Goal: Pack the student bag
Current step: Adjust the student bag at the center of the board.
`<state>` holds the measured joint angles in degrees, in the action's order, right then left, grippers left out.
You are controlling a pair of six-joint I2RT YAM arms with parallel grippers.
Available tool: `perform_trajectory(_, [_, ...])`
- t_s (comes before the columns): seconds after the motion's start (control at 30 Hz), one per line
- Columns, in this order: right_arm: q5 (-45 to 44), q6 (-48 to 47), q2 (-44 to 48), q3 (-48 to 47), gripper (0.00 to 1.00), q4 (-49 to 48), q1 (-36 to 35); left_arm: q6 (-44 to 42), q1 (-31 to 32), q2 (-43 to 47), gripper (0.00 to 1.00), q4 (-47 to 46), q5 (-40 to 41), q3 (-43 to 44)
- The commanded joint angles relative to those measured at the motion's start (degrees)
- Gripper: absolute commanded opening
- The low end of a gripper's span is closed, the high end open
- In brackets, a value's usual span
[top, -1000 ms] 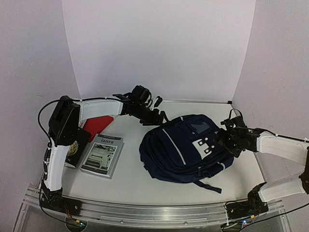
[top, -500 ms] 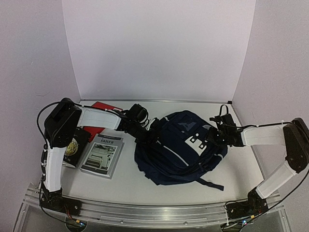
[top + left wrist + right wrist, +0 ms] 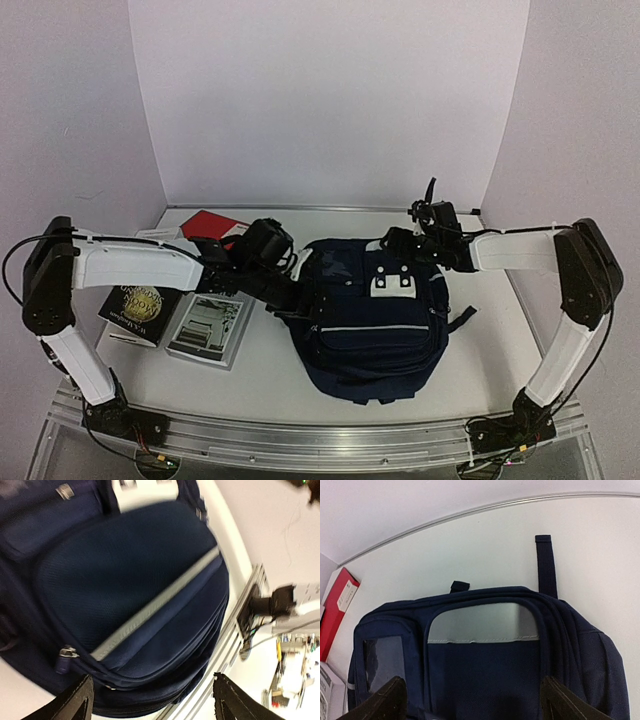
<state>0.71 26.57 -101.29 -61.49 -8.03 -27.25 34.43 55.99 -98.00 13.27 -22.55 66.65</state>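
Observation:
The student bag (image 3: pixel 375 330) lies flat mid-table, navy with thin grey stripes, its top toward the back wall. My left gripper (image 3: pixel 303 292) is at the bag's left side. In the left wrist view this gripper (image 3: pixel 150 702) is open, its fingers (image 3: pixel 80 702) wide apart over the bag's striped front pocket (image 3: pixel 135 570). My right gripper (image 3: pixel 395 243) hovers at the bag's top edge. Seen from the right wrist, the gripper (image 3: pixel 477 702) is open above the bag (image 3: pixel 485 670), holding nothing. A dark strap (image 3: pixel 546 565) trails off the top.
Four books lie left of the bag: a red one (image 3: pixel 212 222) and a pale one at the back, a dark one with a gold emblem (image 3: pixel 140 300), and a grey-white one (image 3: pixel 210 325). A metal rail (image 3: pixel 300 440) runs along the near edge. White walls close the back and sides.
The bag has turned and slid so its top faces the back wall. My left arm swung down to the bag's left side. My right arm moved back to its top edge.

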Motion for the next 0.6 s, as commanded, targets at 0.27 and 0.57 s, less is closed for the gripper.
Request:
perform_trajectory(0.27, [-6.16,5.02,16.10,3.61,0.90,12.28,-10.89,-4.13,-6.51,1.88,0.57,-8.99,-3.47,-5.87])
perform_trajectory(0.57, [-5.30,12.79,21.76,14.95,0.67,21.50,-10.22,-13.91,-4.21,-0.71,0.49,-5.54,-2.26,-7.48])
